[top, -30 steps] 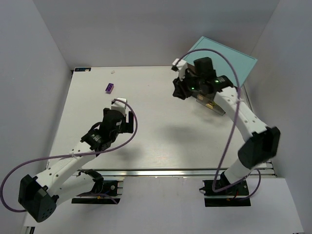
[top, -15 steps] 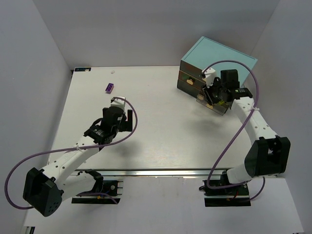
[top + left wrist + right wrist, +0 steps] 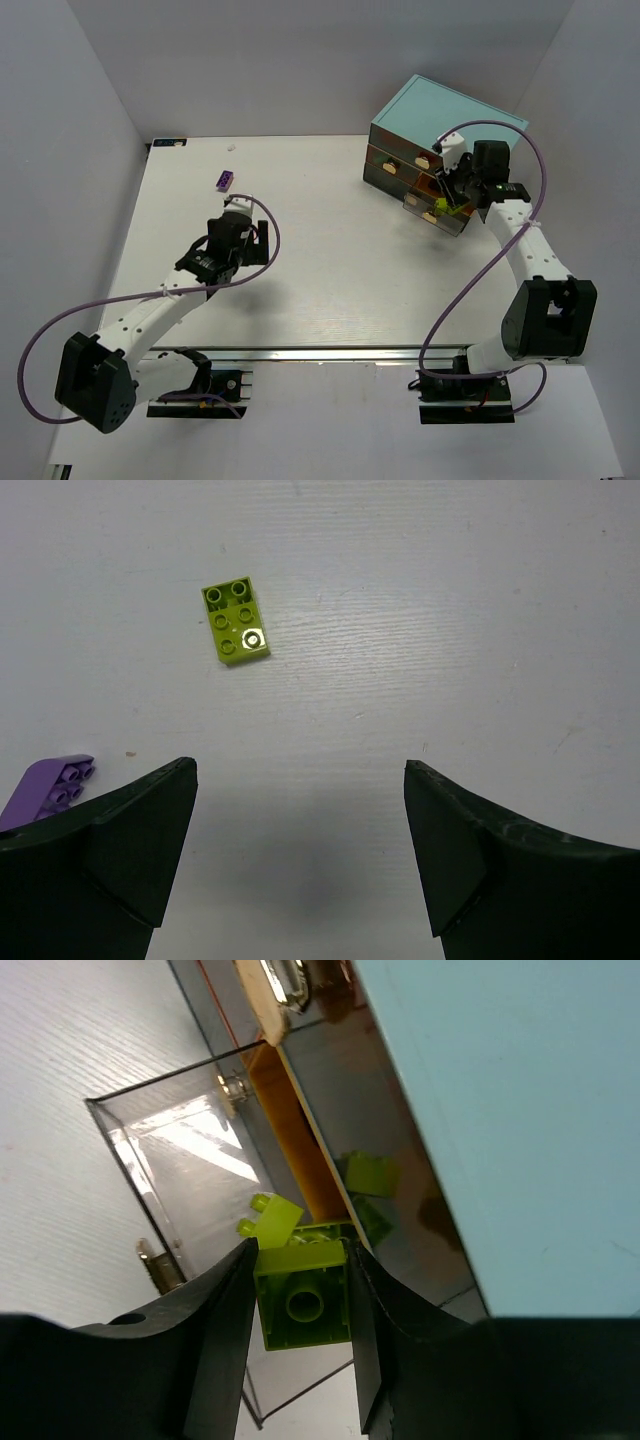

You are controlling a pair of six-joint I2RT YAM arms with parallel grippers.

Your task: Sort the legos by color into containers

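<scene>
Lime brick (image 3: 303,1295) is up in the air, clamped between the two fingers of the right gripper (image 3: 300,1260), with what looks like its hollow underside turned to the wrist camera. The fingers press on two opposite flat side walls, and that's the place to take it: hard, smooth plastic, stiff and very light, so nothing will crush. It's slick, though, and so small that an off-centre pinch could make it twist or pop out.

It hangs right over the pulled-out drawer (image 3: 150,1160), smoky and see-through, where other lime pieces (image 3: 272,1218) lie already. Good match of colour, so letting go here looks like the step in hand. The drawer belongs to the cabinet (image 3: 520,1110) with the light-blue top, at the far right of the table (image 3: 450,630).

Over on the other side, the left gripper (image 3: 298,780) hovers above the bare surface, jaws spread wide and nothing between them. Ahead of it lies a second lime brick (image 3: 235,621), studs up and free on all sides, easy to straddle across its short width. A purple brick (image 3: 55,785) sits just beside one finger, partly hidden behind it.
</scene>
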